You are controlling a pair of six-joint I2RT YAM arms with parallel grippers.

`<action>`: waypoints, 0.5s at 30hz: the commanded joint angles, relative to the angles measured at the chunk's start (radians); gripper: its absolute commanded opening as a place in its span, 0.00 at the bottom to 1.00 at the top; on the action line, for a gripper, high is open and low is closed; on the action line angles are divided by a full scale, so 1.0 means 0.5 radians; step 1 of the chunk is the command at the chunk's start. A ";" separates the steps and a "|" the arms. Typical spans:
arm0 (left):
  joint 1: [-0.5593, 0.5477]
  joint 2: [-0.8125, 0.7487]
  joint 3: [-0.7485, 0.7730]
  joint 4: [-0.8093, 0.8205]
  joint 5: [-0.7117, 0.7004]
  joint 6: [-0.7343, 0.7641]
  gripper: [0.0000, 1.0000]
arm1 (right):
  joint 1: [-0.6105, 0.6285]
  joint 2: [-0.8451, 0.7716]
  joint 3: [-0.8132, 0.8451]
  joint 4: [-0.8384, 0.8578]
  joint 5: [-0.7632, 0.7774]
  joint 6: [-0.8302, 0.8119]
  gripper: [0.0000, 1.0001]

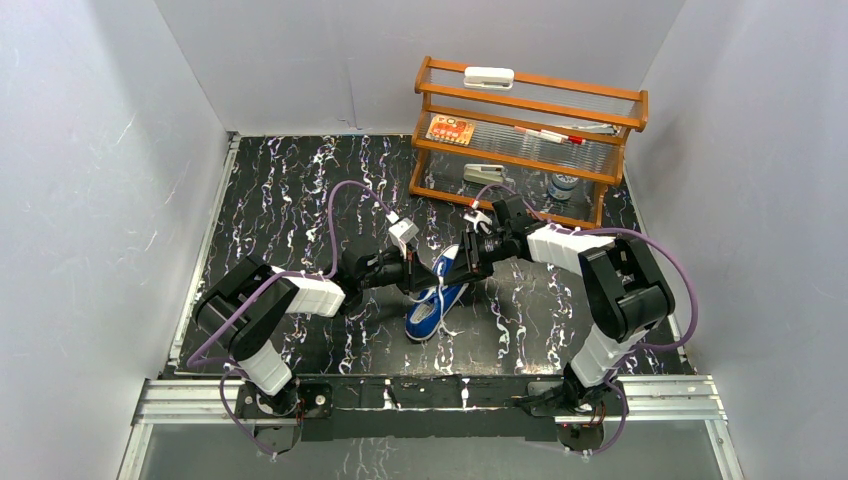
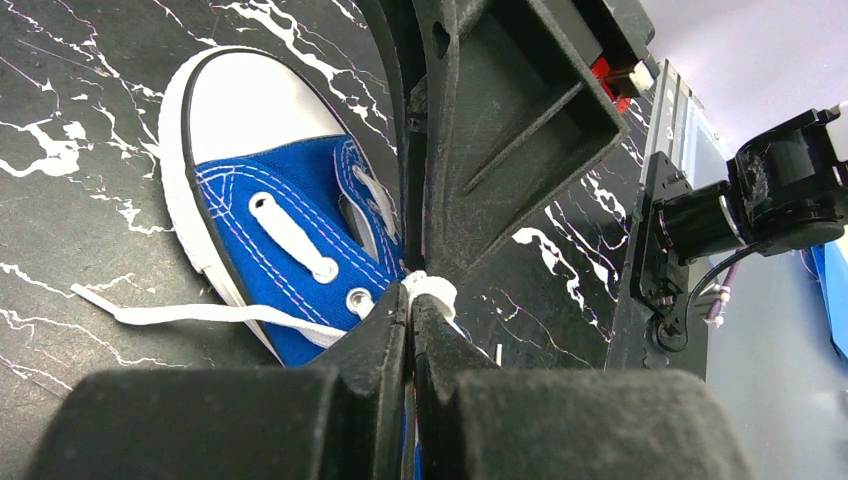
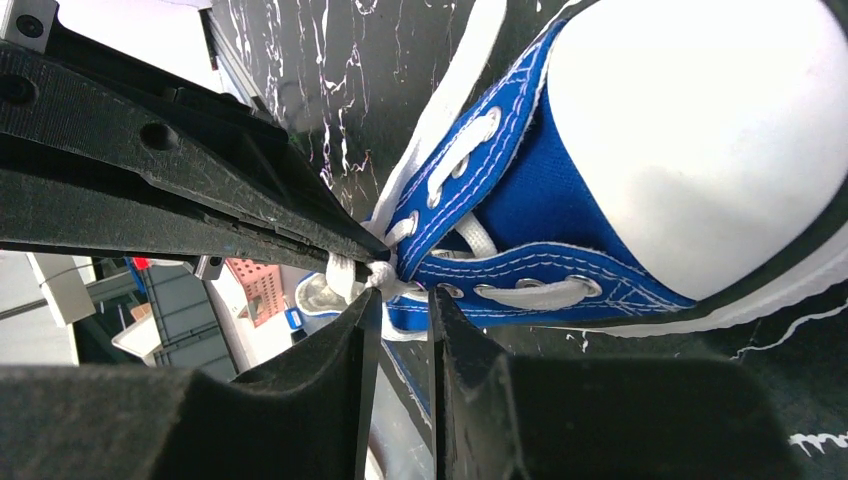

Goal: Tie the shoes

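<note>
Between the two tool tips, above the sneaker, sits a bunched white lace. Left tool: jaws fully closed, pinching that bunch, probably to keep tension on the knot. Right tool: jaws narrowly parted, nothing visible in the gap, knot just ahead of its tips; likely placed for a fresh grab. Sneaker lies on counter beneath both tools. Long axis runs near to far; white toe points away from arm bases, heel toward them. One loose lace end trails beside the left tool.
</note>
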 commanded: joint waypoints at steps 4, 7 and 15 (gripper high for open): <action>0.011 0.002 0.053 0.059 0.049 0.015 0.00 | 0.027 -0.013 0.089 0.054 -0.065 -0.012 0.31; 0.011 0.011 0.056 0.059 0.052 0.012 0.00 | 0.029 -0.068 0.065 0.150 -0.095 0.051 0.32; 0.011 0.023 0.073 0.058 0.075 0.004 0.00 | 0.026 -0.015 0.072 0.186 -0.116 0.053 0.32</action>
